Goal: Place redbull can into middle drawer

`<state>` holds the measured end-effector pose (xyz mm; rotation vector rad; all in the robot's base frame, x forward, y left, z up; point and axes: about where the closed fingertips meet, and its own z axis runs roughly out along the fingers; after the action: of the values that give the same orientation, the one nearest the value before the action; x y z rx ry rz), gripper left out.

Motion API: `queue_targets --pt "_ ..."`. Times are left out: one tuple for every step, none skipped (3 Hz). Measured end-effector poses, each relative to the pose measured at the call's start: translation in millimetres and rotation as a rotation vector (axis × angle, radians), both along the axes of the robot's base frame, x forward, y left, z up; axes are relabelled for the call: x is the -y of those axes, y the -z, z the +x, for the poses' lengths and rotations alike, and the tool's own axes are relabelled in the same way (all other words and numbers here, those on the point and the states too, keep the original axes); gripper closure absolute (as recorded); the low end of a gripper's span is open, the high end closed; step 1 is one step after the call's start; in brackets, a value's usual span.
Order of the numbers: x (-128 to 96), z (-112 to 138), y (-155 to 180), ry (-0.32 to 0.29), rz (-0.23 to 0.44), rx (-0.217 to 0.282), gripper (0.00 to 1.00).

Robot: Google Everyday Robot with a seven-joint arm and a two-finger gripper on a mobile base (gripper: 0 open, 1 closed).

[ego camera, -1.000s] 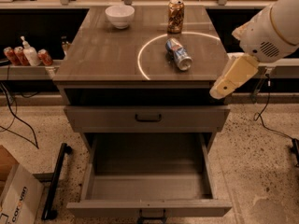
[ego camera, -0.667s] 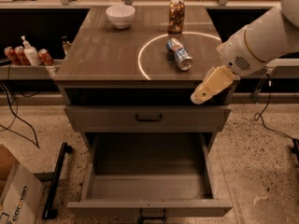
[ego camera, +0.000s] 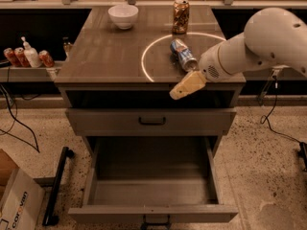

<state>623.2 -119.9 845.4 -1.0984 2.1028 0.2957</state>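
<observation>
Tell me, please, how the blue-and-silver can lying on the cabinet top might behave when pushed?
The slim blue-and-silver metal can lies on its side, so it would probably roll across the smooth brown tabletop if nudged sideways. Its rounded metal wall may slip when grasped. The gripper hovers near its front end.

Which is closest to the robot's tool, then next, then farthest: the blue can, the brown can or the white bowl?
The tool hangs at the table's front edge.
1. Blue can, lying just behind it.
2. Brown can, standing at the back.
3. White bowl, back left.
</observation>
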Motion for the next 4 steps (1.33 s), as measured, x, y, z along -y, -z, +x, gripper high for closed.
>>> queue_targets --pt "-4.8 34.9 16.5 0.039 0.035 0.022 0.00" --pt "1.0 65.8 31.9 0.092 0.054 0.029 0.00" --pt "12.2 91.0 33.8 0.136 0.056 0.057 0.00" --pt "19.2 105.2 27.6 0.156 0.050 0.084 0.00"
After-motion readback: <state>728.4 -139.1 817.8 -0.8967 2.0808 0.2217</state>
